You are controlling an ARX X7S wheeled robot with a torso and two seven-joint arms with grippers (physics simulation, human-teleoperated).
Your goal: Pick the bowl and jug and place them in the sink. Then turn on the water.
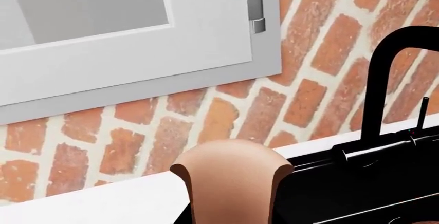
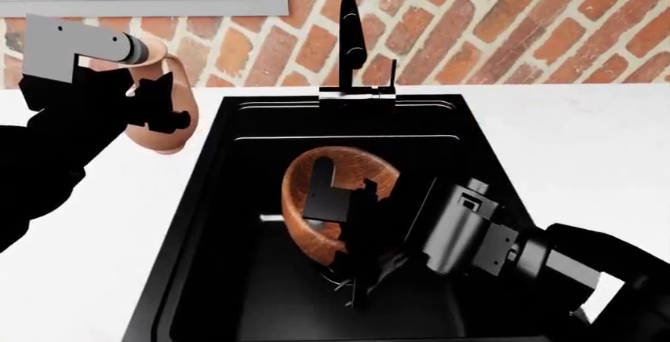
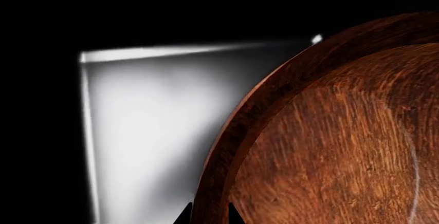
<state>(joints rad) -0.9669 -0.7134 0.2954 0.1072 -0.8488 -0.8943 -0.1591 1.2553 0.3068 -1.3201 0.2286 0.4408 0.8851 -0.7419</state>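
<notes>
One bowl (image 2: 314,193), tilted inside the one black sink (image 2: 209,224), rim clamped by the right gripper (image 2: 351,216). One jug (image 2: 157,126), clamped in the left gripper (image 2: 152,107) over the counter (image 2: 586,146) left of the sink. One faucet (image 2: 351,44); no legible writing.

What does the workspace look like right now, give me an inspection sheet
Surface: white counter around the sink.
Job's things: bowl tilted inside the sink; jug held above the counter, left of the sink; faucet at the back rim.
Clutter: nothing seen.
Grippers: left gripper shut on jug; right gripper on the bowl's rim.
Cables: nothing seen.
Surroundings: brick wall, white window frame.
</notes>
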